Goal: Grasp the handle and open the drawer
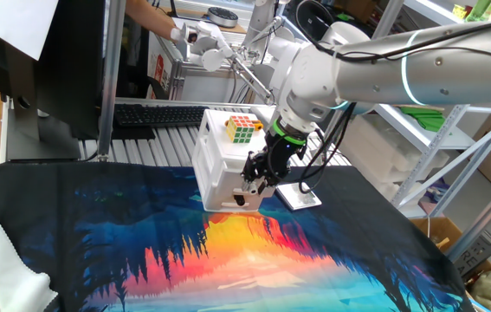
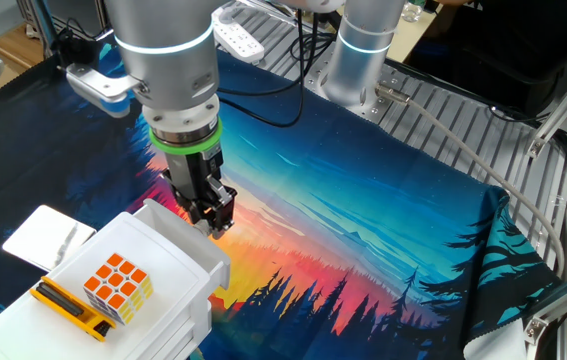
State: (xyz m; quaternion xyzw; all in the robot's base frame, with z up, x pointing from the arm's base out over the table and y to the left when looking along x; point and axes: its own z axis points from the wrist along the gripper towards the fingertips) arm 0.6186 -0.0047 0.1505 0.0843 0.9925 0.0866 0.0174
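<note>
**Jaws at the cabinet front**

The bench is covered by a cloth (image 1: 254,260) printed with a dark forest and an orange sunset. On it stands the small white cabinet (image 1: 219,165), with a Rubik's cube (image 1: 243,128) on its top and, in the other fixed view, a yellow and black tool (image 2: 68,305) beside the cube. The gripper (image 1: 258,178) points down, right against the cabinet front, where the drawer (image 1: 232,198) is. The handle is hidden behind the black fingers (image 2: 213,212); I cannot tell whether the jaws are clamped on it. A flat white card (image 1: 300,198) lies just beside the cabinet. Behind, a keyboard (image 1: 154,117) rests.
</note>
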